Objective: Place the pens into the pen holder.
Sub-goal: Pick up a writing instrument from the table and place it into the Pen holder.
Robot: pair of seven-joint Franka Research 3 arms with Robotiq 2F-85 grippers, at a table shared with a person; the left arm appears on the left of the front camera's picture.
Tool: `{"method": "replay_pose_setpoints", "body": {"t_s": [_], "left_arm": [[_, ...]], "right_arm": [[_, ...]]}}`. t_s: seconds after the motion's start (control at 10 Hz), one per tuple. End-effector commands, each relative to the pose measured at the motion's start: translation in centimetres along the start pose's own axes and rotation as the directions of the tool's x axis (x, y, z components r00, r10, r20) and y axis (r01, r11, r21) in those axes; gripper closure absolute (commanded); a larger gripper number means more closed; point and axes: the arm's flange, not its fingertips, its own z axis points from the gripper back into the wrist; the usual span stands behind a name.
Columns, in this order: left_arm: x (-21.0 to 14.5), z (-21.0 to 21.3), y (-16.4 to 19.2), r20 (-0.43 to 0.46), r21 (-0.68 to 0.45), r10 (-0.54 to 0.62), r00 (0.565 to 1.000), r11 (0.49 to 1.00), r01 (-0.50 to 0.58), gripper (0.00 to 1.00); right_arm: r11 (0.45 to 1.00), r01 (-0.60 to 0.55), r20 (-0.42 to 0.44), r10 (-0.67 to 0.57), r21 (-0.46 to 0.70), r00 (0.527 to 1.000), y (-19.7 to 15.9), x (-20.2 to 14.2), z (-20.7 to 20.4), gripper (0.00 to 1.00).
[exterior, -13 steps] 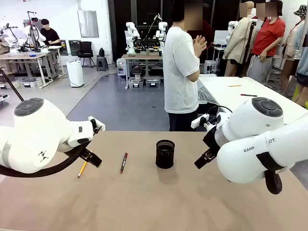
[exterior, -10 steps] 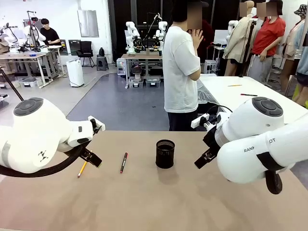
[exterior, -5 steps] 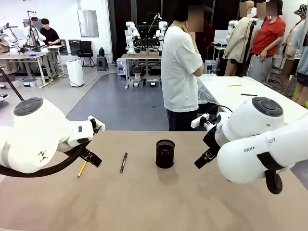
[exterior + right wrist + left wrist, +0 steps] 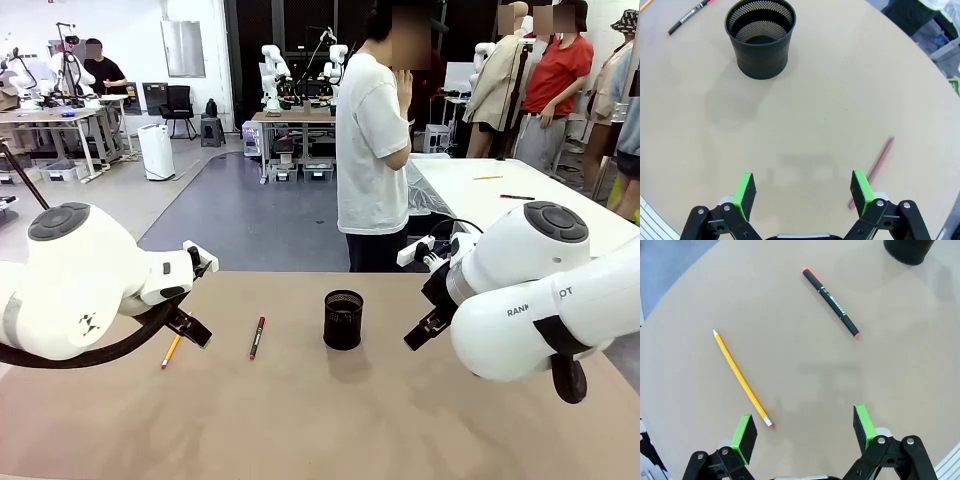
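Left gripper [image 4: 805, 429] hangs released and empty; the yellow pencil [image 4: 742, 377] ends just beside one pad, and the black pen [image 4: 831, 303] lies farther ahead. Right gripper [image 4: 804, 189] gapes empty too, with the pink pen [image 4: 874, 167] beside one pad and the pen holder [image 4: 760, 37] well beyond.

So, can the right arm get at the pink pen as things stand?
Probably yes: the pink pen lies flat on the table beside the right arm's open jaws, nothing over it.
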Motion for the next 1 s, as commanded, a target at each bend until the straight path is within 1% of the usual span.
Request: {"method": "replay_pose_setpoints", "body": {"t_s": [0.0, 0.6, 0.7, 0.9], "left_arm": [[0.0, 0.0, 0.0, 0.000, 0.000, 0.000, 1.000, 1.000, 0.000, 0.00], [0.0, 0.0, 0.0, 0.000, 0.000, 0.000, 1.000, 1.000, 0.000, 0.00], [0.1, 0.8, 0.1, -0.044, -0.037, 0.015, 0.999, 0.999, -0.017, 0.00], [0.6, 1.5, 0.5, -0.083, -0.120, 0.011, 0.996, 0.993, -0.021, 0.00]], "right_arm": [[1.000, 0.001, 0.000, -0.001, 0.000, 1.000, 0.0, 0.0, 0.0, 0.00], [1.000, 0.000, 0.000, 0.000, 0.000, 1.000, 0.0, 0.0, 0.0, 0.00], [0.997, 0.015, 0.017, -0.016, 0.071, 1.000, 0.3, 0.0, 0.3, 0.00], [0.980, 0.041, 0.038, -0.050, 0.197, 0.998, 0.4, 0.6, 0.9, 0.00]]}}
